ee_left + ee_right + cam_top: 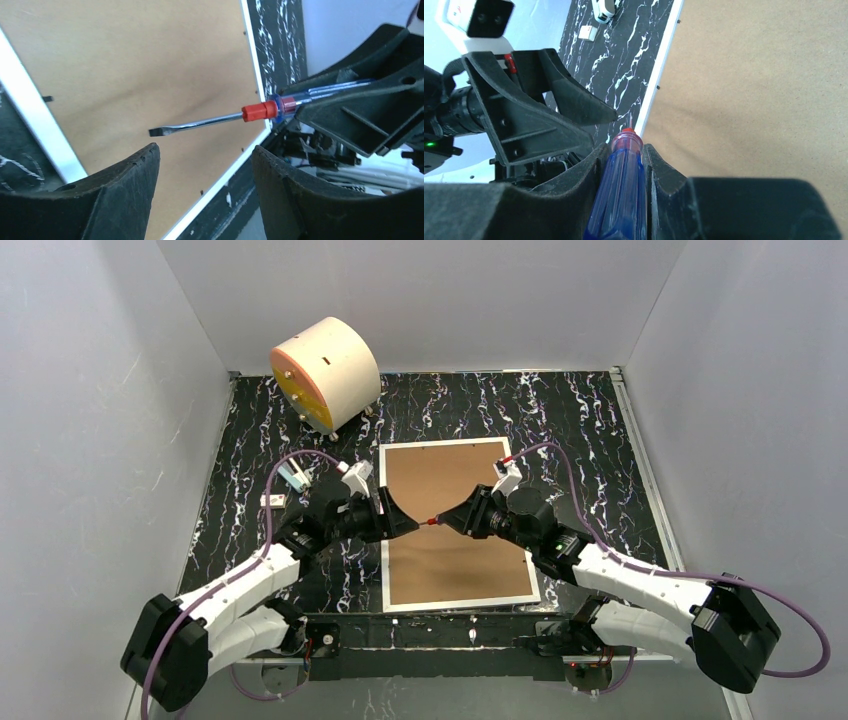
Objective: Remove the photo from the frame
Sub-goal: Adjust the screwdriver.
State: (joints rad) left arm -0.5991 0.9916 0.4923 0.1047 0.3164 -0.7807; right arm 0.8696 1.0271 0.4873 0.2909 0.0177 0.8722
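The frame [455, 565] lies face down on the black marbled table, its brown back panel up and its white edge showing all round. The photo is hidden under the panel. My right gripper [452, 519] is shut on a screwdriver [432, 522] with a blue handle and red collar, held above the middle of the panel with its flat tip pointing left. My left gripper [403, 517] is open and empty, facing that tip at the frame's left edge. In the left wrist view the screwdriver [250, 112] hovers just past my open gripper [205, 150]. In the right wrist view my gripper [626, 147] clamps the handle [621, 190].
A cream cylinder with an orange face [325, 373] stands at the back left. Two small white objects [293, 477] [272, 500] lie left of the frame. Grey walls close in the table on three sides.
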